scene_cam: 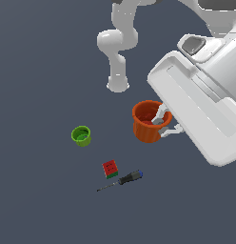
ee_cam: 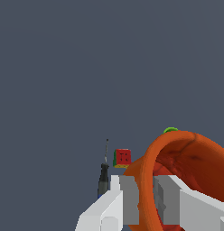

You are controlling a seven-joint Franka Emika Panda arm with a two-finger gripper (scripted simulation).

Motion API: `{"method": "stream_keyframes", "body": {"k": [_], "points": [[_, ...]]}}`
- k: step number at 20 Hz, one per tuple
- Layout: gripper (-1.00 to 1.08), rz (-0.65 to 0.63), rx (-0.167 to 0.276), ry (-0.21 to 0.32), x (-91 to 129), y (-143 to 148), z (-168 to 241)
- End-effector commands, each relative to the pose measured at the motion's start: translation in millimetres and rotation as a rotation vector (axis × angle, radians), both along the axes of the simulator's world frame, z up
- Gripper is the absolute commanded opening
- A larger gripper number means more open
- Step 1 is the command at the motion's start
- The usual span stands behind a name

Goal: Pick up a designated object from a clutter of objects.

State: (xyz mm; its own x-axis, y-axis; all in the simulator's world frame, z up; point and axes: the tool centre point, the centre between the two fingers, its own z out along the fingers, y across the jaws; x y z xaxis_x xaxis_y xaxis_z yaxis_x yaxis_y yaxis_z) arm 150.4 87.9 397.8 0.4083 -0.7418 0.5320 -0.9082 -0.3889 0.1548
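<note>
Grip: the orange-red cup is clamped by its wall, one of the fingers outside and one inside the rim.
Cup location: held at the gripper; whether it is clear of the worktop cannot be told.
Risk: only a thin wall is pinched, so the cup could swing or slip out if it is moved sharply.
Orientation: the cup's mouth-to-base axis appears tilted, mouth turned toward the fingers.
Clutter: the green cup, cube and screwdriver are left well apart from the fingers.
</note>
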Motion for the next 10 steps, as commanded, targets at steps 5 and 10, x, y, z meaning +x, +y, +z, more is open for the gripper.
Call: {"method": "stream_keyframes", "body": {"k": [5,10], "points": [[-1.00,0.000,-0.001,-0.002,6.1,1.2,12.5],[-1.00,0.000,-0.002,-0.002,7.4,1.5,14.8]]}}
